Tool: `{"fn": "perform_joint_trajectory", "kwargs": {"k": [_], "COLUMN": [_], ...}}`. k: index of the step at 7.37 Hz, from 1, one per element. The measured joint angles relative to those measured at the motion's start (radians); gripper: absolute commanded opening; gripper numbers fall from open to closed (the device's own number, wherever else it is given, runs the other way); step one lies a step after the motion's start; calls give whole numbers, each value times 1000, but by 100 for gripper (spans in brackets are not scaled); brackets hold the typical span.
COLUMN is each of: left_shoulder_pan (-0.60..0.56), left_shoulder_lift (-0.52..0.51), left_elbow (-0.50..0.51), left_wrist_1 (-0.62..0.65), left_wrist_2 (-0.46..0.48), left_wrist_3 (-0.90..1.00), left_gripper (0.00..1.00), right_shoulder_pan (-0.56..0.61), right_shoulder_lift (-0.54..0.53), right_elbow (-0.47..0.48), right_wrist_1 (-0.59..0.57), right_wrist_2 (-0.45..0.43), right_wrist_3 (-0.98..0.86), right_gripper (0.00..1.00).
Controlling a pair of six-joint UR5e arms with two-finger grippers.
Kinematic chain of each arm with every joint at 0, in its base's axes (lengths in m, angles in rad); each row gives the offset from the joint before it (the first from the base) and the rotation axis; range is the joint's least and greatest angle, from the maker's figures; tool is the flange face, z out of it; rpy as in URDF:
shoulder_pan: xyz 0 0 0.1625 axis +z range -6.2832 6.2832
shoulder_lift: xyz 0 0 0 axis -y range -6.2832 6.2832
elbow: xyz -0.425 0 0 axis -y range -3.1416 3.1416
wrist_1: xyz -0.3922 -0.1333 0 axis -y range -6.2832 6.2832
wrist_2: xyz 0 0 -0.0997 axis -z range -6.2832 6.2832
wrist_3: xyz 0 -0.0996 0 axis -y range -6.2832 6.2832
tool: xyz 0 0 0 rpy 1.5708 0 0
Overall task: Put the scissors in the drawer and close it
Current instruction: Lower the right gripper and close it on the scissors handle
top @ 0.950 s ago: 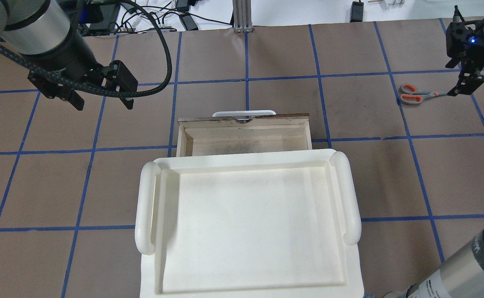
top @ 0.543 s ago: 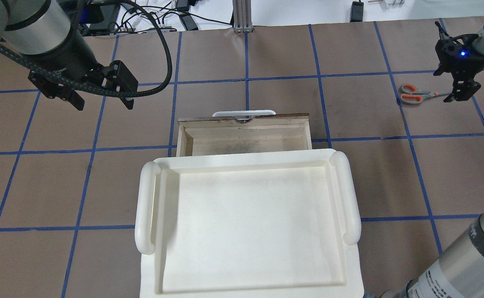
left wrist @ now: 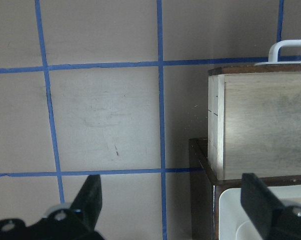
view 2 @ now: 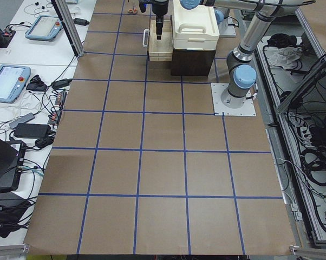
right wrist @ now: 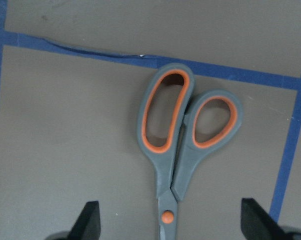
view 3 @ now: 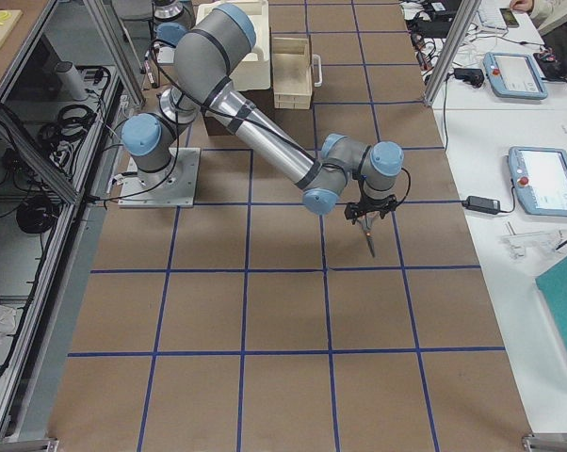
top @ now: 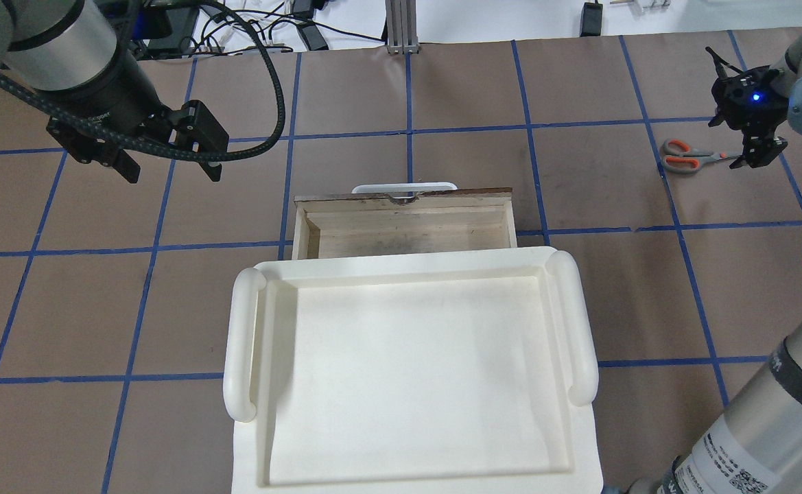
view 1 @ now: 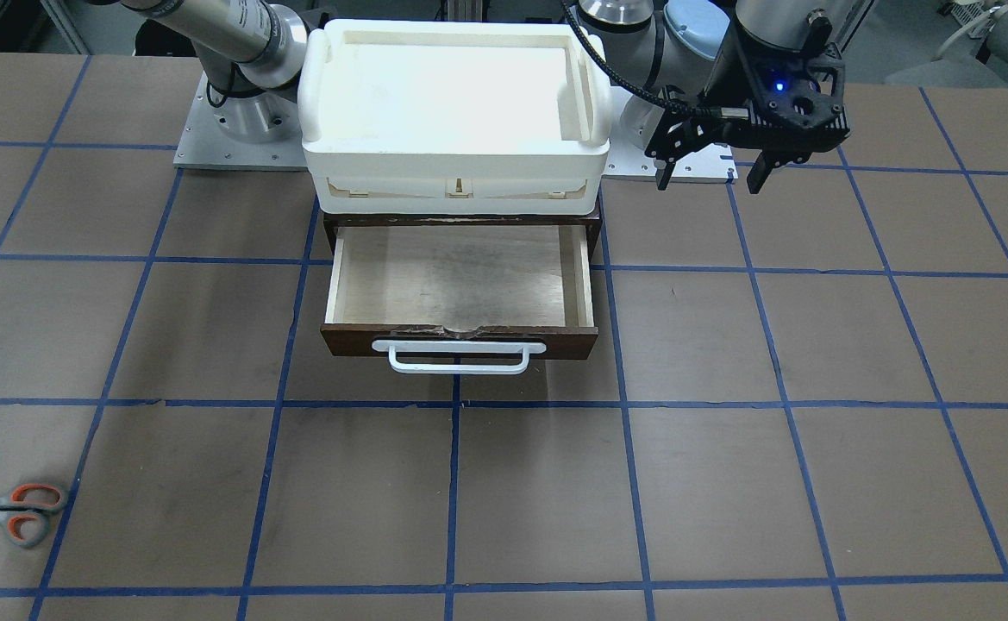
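The table (view 1: 728, 483) carries a white tray (top: 407, 370) set on a dark cabinet, and under it the drawer (view 1: 460, 289) stands pulled out and bare inside, well apart from the right gripper (top: 761, 152) and just beside the left gripper (view 1: 710, 177). The left gripper hangs above the table with its fingers spread wide and nothing between them. The right gripper is also spread wide and holds nothing; it is poised directly over the scissors (right wrist: 175, 150), which lie flat on the table with the blades closed. In the right wrist view its two fingers straddle the scissors at about the orange pivot, one finger well out to either side, and the two handle loops lie ahead of the fingers, on the side toward the drawer. The fingertips are still well above the table. The scissors look light and stiff. The thin metal blades lie close to the table and would likely be slick, and taking one loop alone might let the pair swing open. The better hold is probably across the narrow grey neck just beside the pivot, where both halves are pinched together.
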State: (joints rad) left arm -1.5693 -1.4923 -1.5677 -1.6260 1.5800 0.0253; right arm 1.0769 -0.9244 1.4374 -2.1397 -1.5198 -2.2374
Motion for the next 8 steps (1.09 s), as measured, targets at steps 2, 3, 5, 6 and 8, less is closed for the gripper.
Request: {"fn": "perform_joint_trajectory", "kwargs": {"k": [2,3,5,6,8], "left_shoulder_pan": [0,0,0,0,0], "left_shoulder_lift": [1,1,1,1,1], "left_elbow": [0,0,0,0,0], "left_wrist_1": [0,0,0,0,0], "left_wrist_2": [0,0,0,0,0], "left_wrist_3": [1,0,-1,-1,-1], "left_gripper": [100,100,100,100,100], "right_shoulder_pan": [0,0,0,0,0], "right_shoulder_lift": [30,39,57,62,67], "right_elbow": [-22,-25,-28,-29,-28], "right_wrist_1": [-2,-2,-4,-8,-11], "right_wrist_2": [0,0,0,0,0], "right_wrist_3": [-35,-40,-43,-43,-41], "right_gripper": [96,96,82,82,82]}}
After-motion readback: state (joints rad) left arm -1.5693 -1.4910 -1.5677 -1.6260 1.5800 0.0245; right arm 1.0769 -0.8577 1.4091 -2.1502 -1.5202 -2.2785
